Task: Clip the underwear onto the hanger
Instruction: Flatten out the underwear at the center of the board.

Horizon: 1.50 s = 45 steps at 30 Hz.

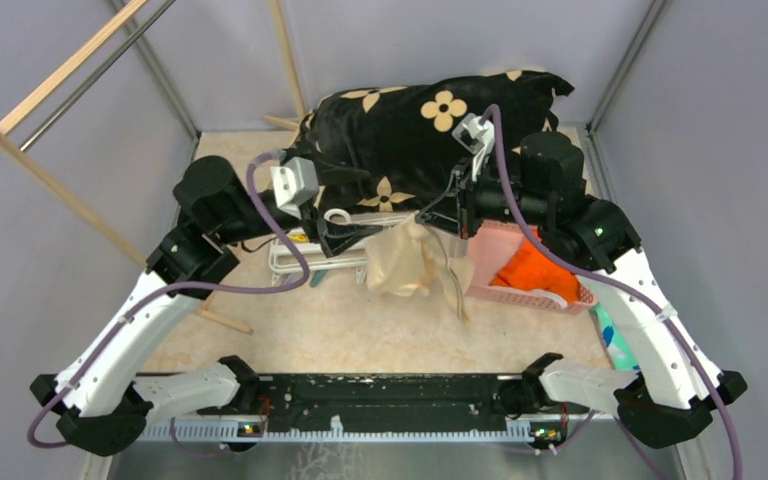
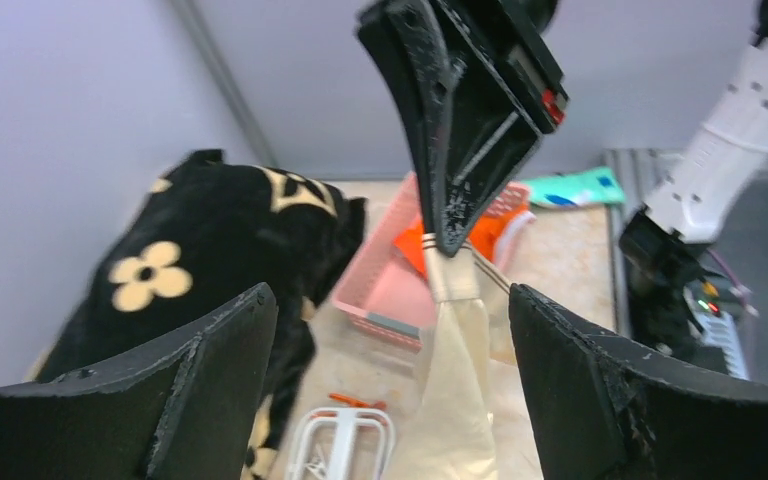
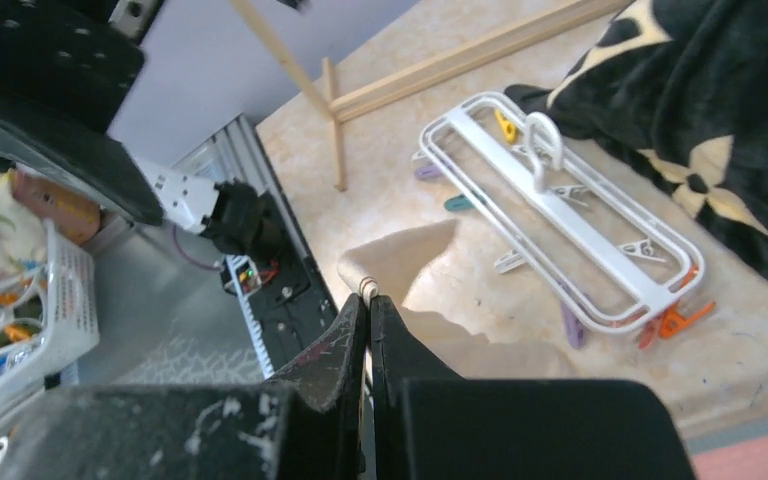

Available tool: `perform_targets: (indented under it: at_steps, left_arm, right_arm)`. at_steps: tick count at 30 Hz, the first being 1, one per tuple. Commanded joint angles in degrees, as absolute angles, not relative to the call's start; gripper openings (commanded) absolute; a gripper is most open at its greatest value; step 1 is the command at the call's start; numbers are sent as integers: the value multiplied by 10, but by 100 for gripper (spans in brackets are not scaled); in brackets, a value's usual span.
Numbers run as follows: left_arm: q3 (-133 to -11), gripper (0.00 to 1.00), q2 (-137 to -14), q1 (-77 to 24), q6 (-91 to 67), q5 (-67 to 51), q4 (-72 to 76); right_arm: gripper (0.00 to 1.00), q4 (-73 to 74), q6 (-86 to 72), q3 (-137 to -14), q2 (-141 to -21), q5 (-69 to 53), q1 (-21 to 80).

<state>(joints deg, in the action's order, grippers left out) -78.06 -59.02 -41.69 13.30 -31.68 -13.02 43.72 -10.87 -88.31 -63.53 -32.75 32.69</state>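
The cream underwear [image 1: 407, 262] hangs from my right gripper [image 1: 430, 216], which is shut on its waistband edge [image 3: 364, 286] above the table. The fabric hangs free well above the table [image 2: 460, 390]. The white hanger [image 1: 298, 262] lies flat on the table to the left of the underwear, its hook [image 1: 337, 215] towards the back. Its orange, teal and purple clips show in the right wrist view [image 3: 570, 215]. My left gripper [image 1: 346, 238] is open and empty above the hanger's right end, facing the hanging underwear. In the left wrist view [image 2: 390, 295] the hanger end [image 2: 345, 440] lies below the fingers.
A pink perforated basket [image 1: 488, 285] with an orange cloth [image 1: 530, 272] stands right of the underwear. A black flowered cushion [image 1: 410, 125] fills the back. A wooden rack with a metal bar [image 1: 50, 80] stands at the left. A teal packet [image 1: 615, 345] lies at the right edge.
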Motion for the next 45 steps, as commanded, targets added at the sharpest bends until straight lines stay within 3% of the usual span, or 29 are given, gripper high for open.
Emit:
perform_targets:
  at_steps: [1,8,20,25,32,34,37,42,45]
  left_arm:
    - [-773,92,-620,-416,129,-452,-157]
    - [-727,97,-624,-416,88,-493,-119]
    - [-746,83,-675,-417,51,-486,-122]
    - [-755,60,-688,-417,54,-488,-131]
    - [-774,10,-679,-417,83,-438,-182]
    - [-786,0,-675,-416,96,-419,-206]
    - [-815,0,-670,-416,137,-400,-269]
    - [-871,0,-647,-416,185,-347,-332]
    - [-890,0,-629,-416,190,-318,-341]
  right_arm:
    - [0,359,-100,-866,-624,-359,353]
    - [0,330,-104,-852,-618,-365,366]
    - [0,285,-107,-827,-613,-384,375]
    - [0,282,-101,-819,-612,-386,379]
    - [0,276,-89,-785,-591,-370,379]
    - [10,266,-81,-768,-576,-372,379]
    - [42,235,-81,-724,-542,-351,379]
    - [49,194,-89,-638,-491,-316,379]
    - [65,106,-115,-546,-456,-321,379]
